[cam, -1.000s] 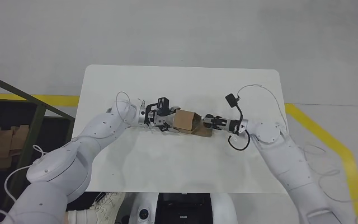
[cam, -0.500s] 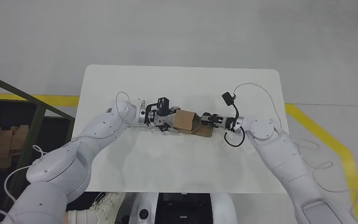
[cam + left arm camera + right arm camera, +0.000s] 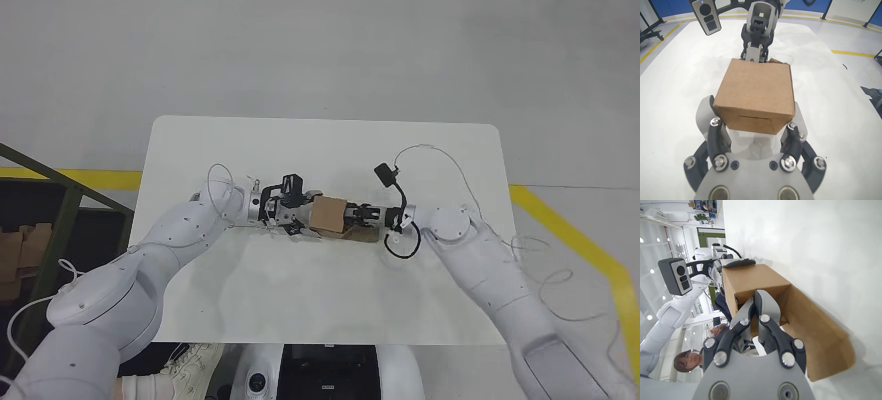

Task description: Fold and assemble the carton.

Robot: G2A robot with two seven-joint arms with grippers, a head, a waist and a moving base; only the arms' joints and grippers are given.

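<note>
The carton [image 3: 330, 213] is held on its side at the middle of the top view, above the white table [image 3: 220, 150], between the two grippers. The left gripper [image 3: 754, 113] straddles the closed end, its fingers spread wide and pressed against both side walls. The right gripper [image 3: 755, 295] meets the opposite end with its fingers nearly together. They push into the open end, though the contact is partly hidden. One long flap [image 3: 819, 332] sticks out above the table. Such thin cardboard is probably light, springy at its creases and easily dented. It is best held across the side walls near corners, with flaps pushed close to their folds.
</note>
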